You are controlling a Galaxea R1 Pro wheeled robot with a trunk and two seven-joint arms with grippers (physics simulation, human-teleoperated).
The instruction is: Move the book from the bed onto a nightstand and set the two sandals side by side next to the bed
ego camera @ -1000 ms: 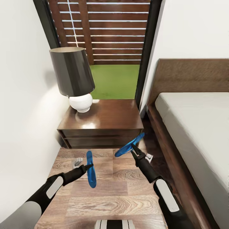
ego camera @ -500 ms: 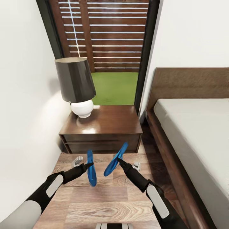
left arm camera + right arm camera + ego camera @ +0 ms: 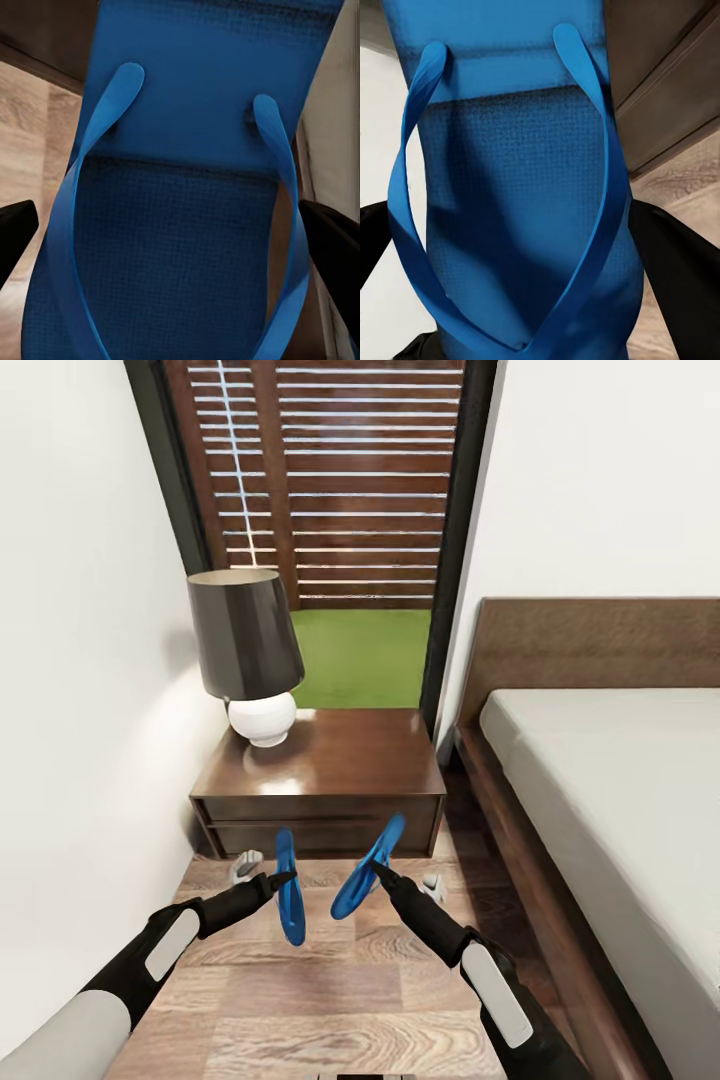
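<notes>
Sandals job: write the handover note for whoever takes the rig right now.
Left gripper: shut on the left sandal, held off the floor.
Right gripper: shut on the right sandal, also in the air, tilted.
Both hang in front of the nightstand, which carries a lamp; the bed is on the right.
Done: both sandals picked up.
Left: set them side by side on the floor beside the bed, then put the book on a nightstand; no book lies on this one yet.
</notes>
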